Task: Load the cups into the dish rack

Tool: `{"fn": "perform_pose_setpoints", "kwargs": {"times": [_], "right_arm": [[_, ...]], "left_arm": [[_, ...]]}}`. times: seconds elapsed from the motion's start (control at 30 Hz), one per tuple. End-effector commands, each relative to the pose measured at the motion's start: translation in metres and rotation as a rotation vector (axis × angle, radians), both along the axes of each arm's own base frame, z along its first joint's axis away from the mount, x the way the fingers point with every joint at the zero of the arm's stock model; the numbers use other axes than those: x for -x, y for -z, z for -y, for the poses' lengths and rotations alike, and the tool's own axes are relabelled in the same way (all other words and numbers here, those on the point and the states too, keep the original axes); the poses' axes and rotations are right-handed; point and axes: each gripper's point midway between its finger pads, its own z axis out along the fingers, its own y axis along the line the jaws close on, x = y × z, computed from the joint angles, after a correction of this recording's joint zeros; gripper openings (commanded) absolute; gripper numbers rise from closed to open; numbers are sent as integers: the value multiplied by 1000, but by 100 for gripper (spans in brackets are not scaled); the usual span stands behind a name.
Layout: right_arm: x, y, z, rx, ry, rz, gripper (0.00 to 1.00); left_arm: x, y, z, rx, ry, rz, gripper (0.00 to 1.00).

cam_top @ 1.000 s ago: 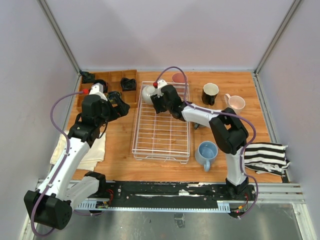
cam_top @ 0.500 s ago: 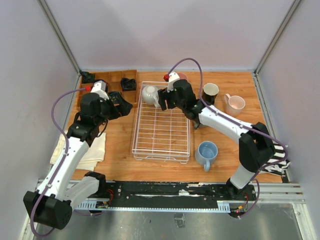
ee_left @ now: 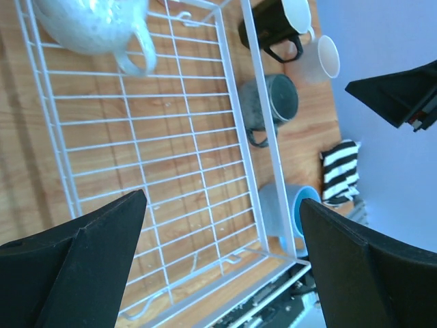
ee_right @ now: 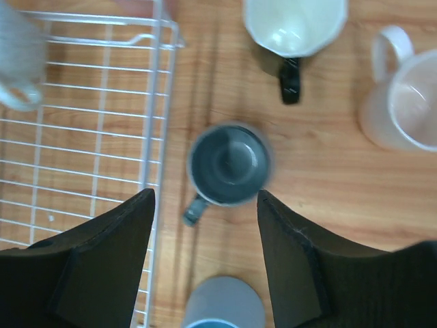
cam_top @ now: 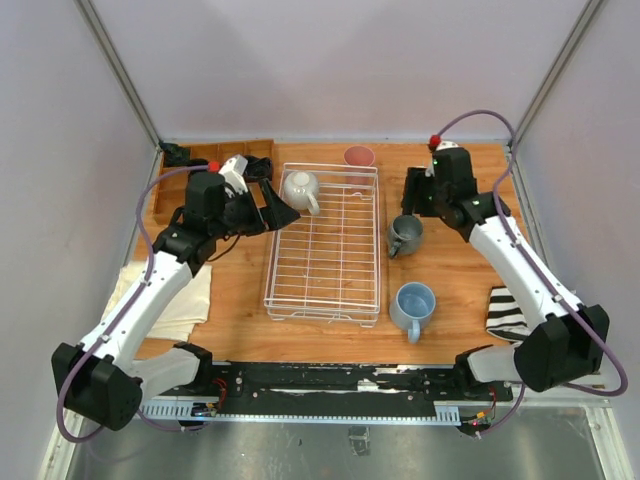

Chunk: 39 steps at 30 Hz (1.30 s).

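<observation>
My right claw hangs partly open, holding nothing, over the grey-green ceramic handled mug, I think ready to descend around it. This mug stands upright just beside the white wire dish rack, not yet inside. My wrist camera shows 1 black ceramic mug that my arm hides from above.
</observation>
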Motion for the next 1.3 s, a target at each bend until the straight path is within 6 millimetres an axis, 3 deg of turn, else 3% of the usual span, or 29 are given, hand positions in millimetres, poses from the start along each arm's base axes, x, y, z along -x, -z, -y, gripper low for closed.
{"fn": "perform_pose_setpoints", "kwargs": {"times": [0.0, 0.2, 0.4, 0.77, 1.03, 1.13, 1.27], "right_arm": [[35, 43, 47, 60, 97, -222, 62], [42, 79, 53, 53, 137, -341, 61], [32, 96, 51, 17, 173, -368, 61], [11, 126, 63, -37, 287, -408, 60], [-2, 150, 58, -49, 280, -452, 58], [-5, 157, 56, -50, 275, -464, 46], [-5, 157, 57, -43, 272, -459, 16]], "left_arm": [[10, 3, 25, 124, 60, -75, 100], [3, -7, 40, 161, 104, -94, 100], [-1, -19, 39, 149, 100, -65, 100], [0, -21, 37, 151, 88, -65, 100], [4, -15, 39, 157, 107, -84, 99], [6, -13, 39, 158, 114, -86, 99], [9, -14, 42, 151, 152, -82, 99]]}}
